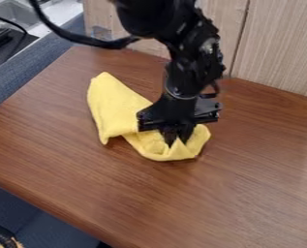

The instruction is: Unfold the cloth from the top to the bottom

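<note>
Single black arm (197, 55), in from top edge of view, beyond the cloth (114, 106). Upper section slants down toward view right, then bends back; wrist (181, 89) hangs near vertical over the cloth's right-hand part. Thick black cable (84, 39) sags from upper left, beyond the cloth, across to the arm. Tool (172, 137) points down, low, its tip end in among the cloth's folds. Broad dark crosspiece (175, 114) at its top, spanning sideways just over the cloth. Tool's opening: too dark to read.
</note>
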Action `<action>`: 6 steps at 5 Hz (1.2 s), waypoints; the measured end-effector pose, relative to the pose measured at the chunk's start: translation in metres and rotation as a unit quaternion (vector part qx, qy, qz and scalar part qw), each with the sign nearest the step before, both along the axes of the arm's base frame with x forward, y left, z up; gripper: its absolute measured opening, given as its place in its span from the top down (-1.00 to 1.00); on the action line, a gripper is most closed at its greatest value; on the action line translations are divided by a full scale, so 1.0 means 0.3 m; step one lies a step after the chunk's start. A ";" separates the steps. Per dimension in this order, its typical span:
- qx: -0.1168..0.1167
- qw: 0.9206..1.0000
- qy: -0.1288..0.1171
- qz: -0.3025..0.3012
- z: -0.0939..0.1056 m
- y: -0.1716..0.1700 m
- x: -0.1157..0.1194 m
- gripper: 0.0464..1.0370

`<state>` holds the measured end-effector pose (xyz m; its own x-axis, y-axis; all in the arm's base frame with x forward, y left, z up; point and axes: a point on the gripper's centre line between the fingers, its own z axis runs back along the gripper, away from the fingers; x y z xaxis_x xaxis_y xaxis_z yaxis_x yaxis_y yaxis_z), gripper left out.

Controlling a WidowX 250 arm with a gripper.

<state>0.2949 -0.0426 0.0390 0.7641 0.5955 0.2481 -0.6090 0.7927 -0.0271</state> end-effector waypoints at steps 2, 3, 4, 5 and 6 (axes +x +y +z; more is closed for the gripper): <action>-0.002 1.000 0.014 0.001 0.031 0.009 0.021 -0.57; 0.000 1.000 0.005 0.000 0.082 0.013 0.033 -0.94; -0.002 1.000 -0.010 0.004 0.153 0.020 0.039 -0.94; -0.009 0.999 -0.041 0.005 0.254 0.020 0.041 -0.93; -0.014 0.998 -0.058 0.010 0.318 0.029 0.030 -0.93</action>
